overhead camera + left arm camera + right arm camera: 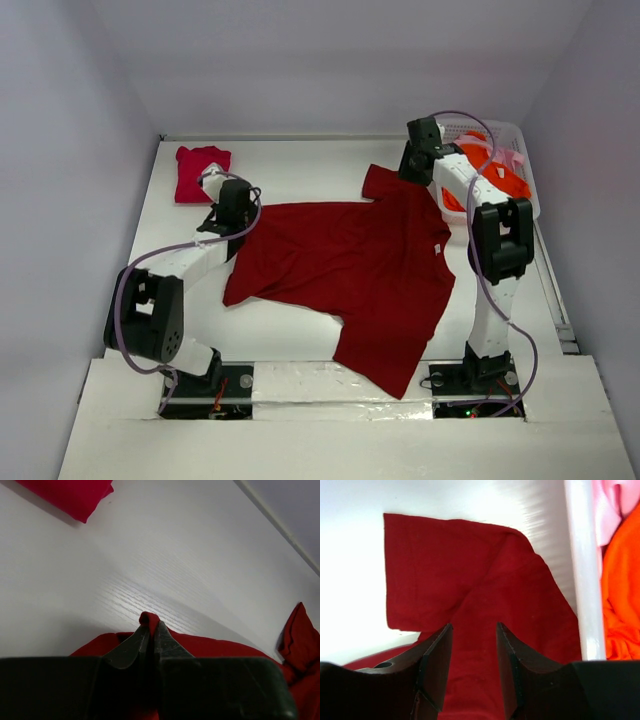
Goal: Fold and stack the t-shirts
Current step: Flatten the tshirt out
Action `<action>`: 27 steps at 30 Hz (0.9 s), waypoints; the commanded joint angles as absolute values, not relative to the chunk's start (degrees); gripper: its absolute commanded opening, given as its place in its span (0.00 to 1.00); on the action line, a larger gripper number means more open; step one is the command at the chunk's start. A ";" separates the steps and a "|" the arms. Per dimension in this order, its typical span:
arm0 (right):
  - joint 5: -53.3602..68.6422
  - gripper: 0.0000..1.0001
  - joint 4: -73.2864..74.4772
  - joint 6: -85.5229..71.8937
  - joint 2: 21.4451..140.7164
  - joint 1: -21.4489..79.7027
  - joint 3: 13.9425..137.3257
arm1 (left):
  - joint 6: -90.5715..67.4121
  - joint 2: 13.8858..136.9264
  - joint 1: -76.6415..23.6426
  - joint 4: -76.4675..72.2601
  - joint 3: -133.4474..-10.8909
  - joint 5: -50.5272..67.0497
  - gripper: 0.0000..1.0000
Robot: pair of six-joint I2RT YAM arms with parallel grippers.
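1. Large dark red cloth t-shirt (350, 260): spread across the middle of the white table (300, 165). Its long axis runs left to right, with the hem toward my left arm and the collar and sleeves toward my right.
2. My left gripper (150, 625): pressed together, pinching a small peak of cloth at the hem's far corner.
3. My right gripper (474, 630): jaws spread, nothing between them, poised over the far sleeve and shoulder. The sleeve lies straight ahead and below.
4. Governing relation, in my judgement: my 2 grippers sit at opposite ends of the shirt's far edge. The right is nearer the sleeve and the left nearer the hem.
5. Folded crimson-pink t-shirt (203, 172): far-left corner, well apart from the dark red one.
6. White plastic lattice basket (520, 135): beside my right arm. It holds a bright orange t-shirt (620, 605) and a pale pink t-shirt (612, 505), both only partly seen.
7. Hidden: my right gripper covers a bit of the far shoulder. I cannot tell whether the right tips touch cloth.
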State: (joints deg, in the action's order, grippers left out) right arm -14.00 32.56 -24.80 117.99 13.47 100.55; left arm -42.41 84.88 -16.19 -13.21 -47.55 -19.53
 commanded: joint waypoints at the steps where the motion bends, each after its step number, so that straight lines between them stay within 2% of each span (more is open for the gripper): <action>1: -12.66 0.46 31.99 -23.29 119.00 13.36 103.80 | -41.22 80.69 -15.64 -13.62 -47.29 -20.57 0.00; 27: -13.45 0.47 32.70 -21.97 119.53 13.36 105.02 | -39.64 73.04 -11.78 -12.39 -41.31 -22.68 0.00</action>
